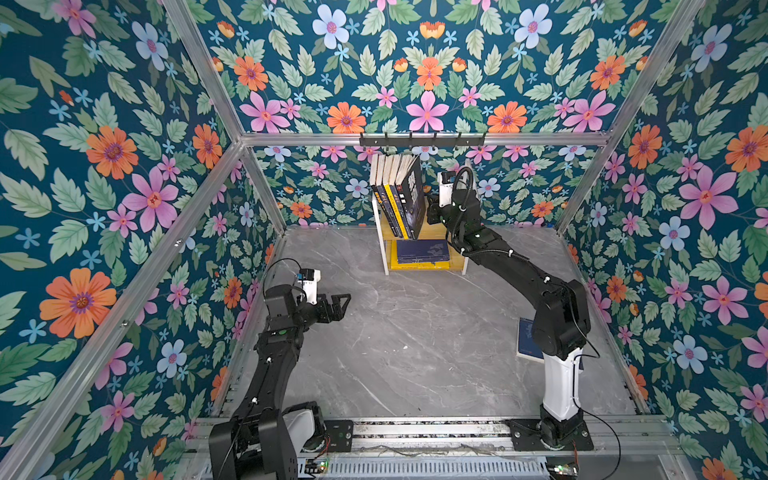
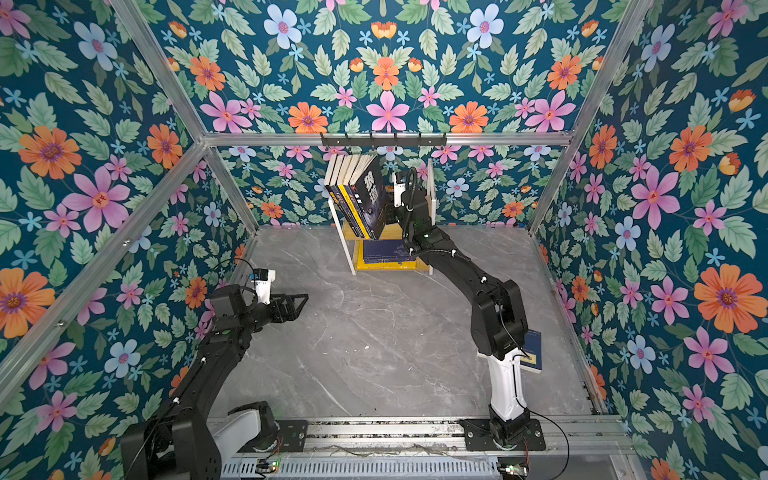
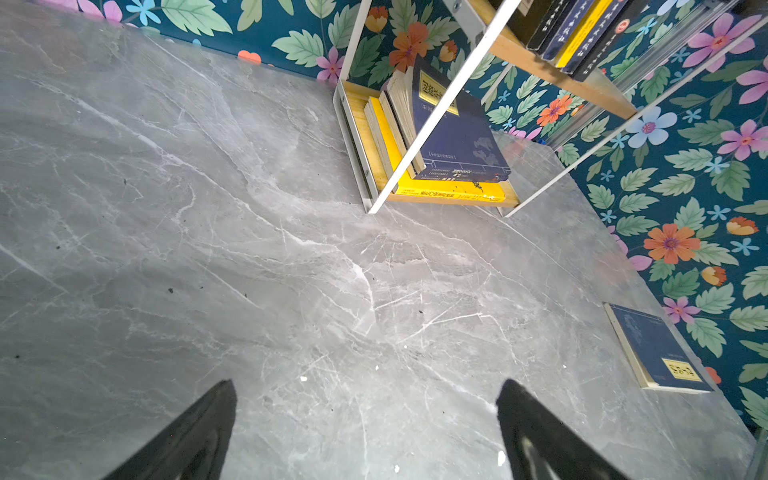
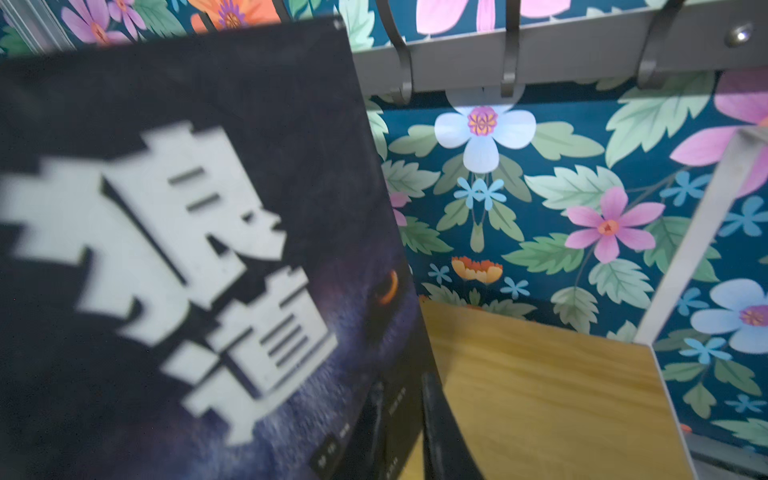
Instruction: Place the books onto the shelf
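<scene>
The shelf [image 1: 379, 237], light wood in a white frame, holds a row of books [image 1: 395, 187] leaning away from the right pincer [image 4: 402, 380]. The nearest, a black wolf-eye book [image 4: 208, 249], is at its fingertips [image 4: 376, 399]. Below the pincer a navy book [image 1: 422, 251] lies flat on a yellow book [image 1: 419, 266]. A loose navy book [image 3: 656, 345] lies on the tabletop [image 1: 415, 353], near the right arm's base.

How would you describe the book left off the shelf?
Look at the grey table, right edge, beside the right arm's white lower link. A navy book with a yellow label lies flat there, alone; the other books sit in the shelf.
</scene>
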Controlling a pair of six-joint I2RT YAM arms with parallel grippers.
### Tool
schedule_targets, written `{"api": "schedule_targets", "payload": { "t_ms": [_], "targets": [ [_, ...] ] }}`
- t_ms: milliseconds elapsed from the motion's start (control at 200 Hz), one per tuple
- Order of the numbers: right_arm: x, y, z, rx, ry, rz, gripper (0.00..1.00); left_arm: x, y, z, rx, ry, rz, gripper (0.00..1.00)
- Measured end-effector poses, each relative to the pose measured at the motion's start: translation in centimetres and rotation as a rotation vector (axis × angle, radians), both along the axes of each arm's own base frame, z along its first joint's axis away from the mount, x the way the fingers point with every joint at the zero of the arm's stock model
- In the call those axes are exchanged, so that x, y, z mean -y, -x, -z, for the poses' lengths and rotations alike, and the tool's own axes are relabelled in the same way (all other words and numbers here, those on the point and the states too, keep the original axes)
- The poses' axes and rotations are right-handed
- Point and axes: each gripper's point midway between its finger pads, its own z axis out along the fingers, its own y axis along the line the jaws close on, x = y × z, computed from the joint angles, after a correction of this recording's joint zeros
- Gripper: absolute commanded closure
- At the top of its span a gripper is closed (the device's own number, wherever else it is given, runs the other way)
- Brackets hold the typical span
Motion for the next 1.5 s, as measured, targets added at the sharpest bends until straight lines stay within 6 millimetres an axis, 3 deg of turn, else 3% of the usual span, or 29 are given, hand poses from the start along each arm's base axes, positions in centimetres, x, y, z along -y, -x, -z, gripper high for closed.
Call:
{"api": "schedule_targets", "payload": {
  "t_ms": [430, 640, 820, 955, 1080, 1260, 1390, 1500],
  "targets": [
    [-4.9, 0.1, -3.0, 0.049, -0.041, -0.193, 0.82, -0.2, 0.0, 0.2, -0.006, 0.002, -0.006, 0.00],
    [-5.9, 0.8, -4.1, 0.067, -0.048, -0.247, 0.81, -0.2, 0.1, 0.4, -0.010, 0.003, -0.007, 0.00],
    [-5.4, 1.5, -4.2, 0.047, -0.027, -0.242, 0.78, -0.1, 0.1, 0.3, -0.008, 0.002, -0.004, 0.00],
    [-3.3, 2.5, -6.1, 0.052, -0.018, -0.193, 0.74, -0.1, 0.1, 0.3, -0.007, 0.002, -0.003, 0.00],
    [0.2, 3.5, -7.9, 0.052, -0.014, -0.117, 0.68, 0.1, 0.2, 0.3, -0.006, 0.003, 0.001, 0.00],
    [4.6, 5.8, -8.0, 0.007, 0.014, -0.040, 0.58, 0.1, 0.3, 0.4, -0.010, 0.005, 0.003, 0.00],
    [9.2, 7.7, -7.7, -0.024, 0.027, 0.050, 0.52, 0.1, 0.3, 0.4, -0.013, 0.009, 0.001, 0.00],
    [13.2, 9.6, -7.7, -0.038, 0.025, 0.130, 0.37, 0.2, 0.3, 0.4, -0.013, 0.010, 0.002, 0.00]
  ]
}}
